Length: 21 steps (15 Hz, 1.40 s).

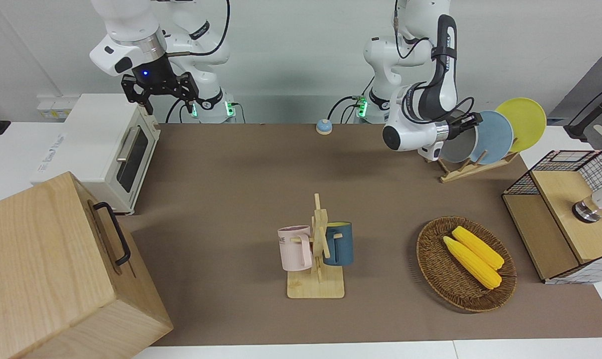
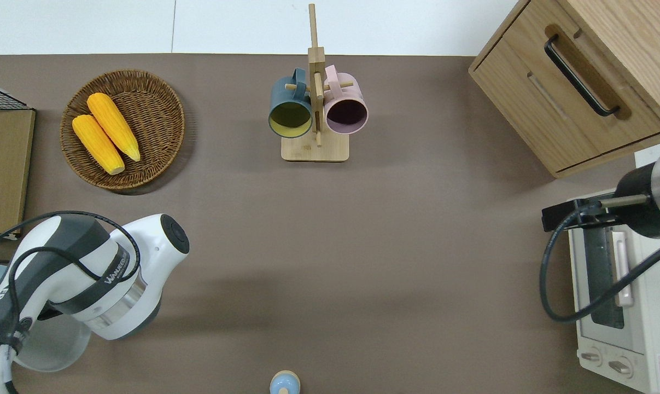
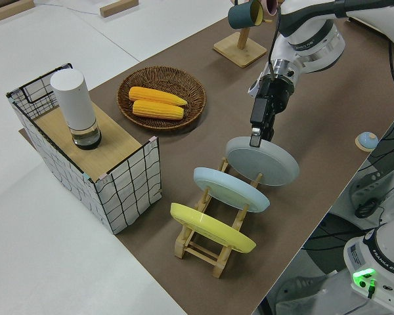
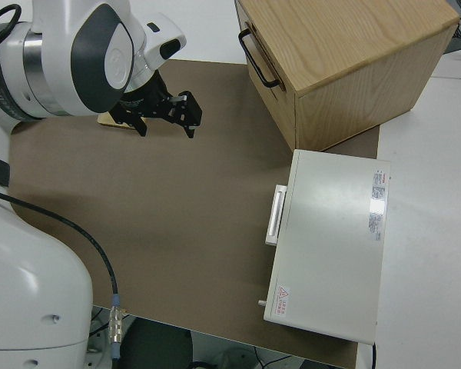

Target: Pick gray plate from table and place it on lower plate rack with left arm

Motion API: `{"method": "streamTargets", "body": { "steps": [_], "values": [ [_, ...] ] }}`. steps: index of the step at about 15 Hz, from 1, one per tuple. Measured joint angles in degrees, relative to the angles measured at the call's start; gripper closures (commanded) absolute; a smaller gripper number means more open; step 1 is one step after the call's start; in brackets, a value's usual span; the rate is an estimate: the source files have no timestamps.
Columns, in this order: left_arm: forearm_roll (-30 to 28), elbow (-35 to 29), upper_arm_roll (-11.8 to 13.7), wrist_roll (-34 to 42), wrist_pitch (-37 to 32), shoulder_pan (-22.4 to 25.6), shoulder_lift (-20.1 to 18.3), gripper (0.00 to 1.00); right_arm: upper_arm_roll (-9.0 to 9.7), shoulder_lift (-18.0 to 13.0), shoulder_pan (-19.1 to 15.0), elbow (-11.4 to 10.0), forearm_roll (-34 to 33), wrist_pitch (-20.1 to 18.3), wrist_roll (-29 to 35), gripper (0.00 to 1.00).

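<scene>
Plate (image 3: 262,161) leans at the rack's (image 3: 213,252) low end, rim clamped in the left pincer (image 3: 256,136) above it.

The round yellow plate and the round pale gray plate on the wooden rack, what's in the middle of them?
A round sky-blue plate stands between the round yellow plate and the round pale gray plate, as the left side view shows.
</scene>
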Motion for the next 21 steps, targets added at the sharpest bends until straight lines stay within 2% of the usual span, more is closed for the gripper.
{"method": "streamTargets", "body": {
  "steps": [6, 7, 8, 11, 12, 13, 21],
  "values": [
    [0.6, 0.2, -0.1, -2.7, 0.0, 0.0, 2.9, 1.0, 0.0, 0.0, 0.0, 0.0, 0.0, 0.0, 0.0, 0.011],
    [0.6, 0.3, -0.1, -2.7, 0.1, 0.0, 2.9, 0.95, 0.0, 0.0, 0.0, 0.0, 0.0, 0.0, 0.0, 0.011],
    [0.6, 0.4, -0.1, -2.8, 0.1, 0.0, 2.9, 0.84, 0.0, 0.0, 0.0, 0.0, 0.0, 0.0, 0.0, 0.011],
    [0.6, 0.9, -0.1, -2.8, 0.1, 0.0, 2.9, 0.34, 0.0, 0.0, 0.0, 0.0, 0.0, 0.0, 0.0, 0.011],
    [0.6, 1.1, -0.1, -2.7, 0.2, 0.0, 2.9, 0.09, 0.0, 0.0, 0.0, 0.0, 0.0, 0.0, 0.0, 0.013],
    [0.6, 1.2, -0.1, -2.7, 0.2, 0.0, 2.9, 0.01, 0.0, 0.0, 0.0, 0.0, 0.0, 0.0, 0.0, 0.013],
    [0.6, 2.9, -0.1, -2.7, 0.7, 0.0, 2.9, 0.0, 0.0, 0.0, 0.0, 0.0, 0.0, 0.0, 0.0, 0.011]
  ]
}}
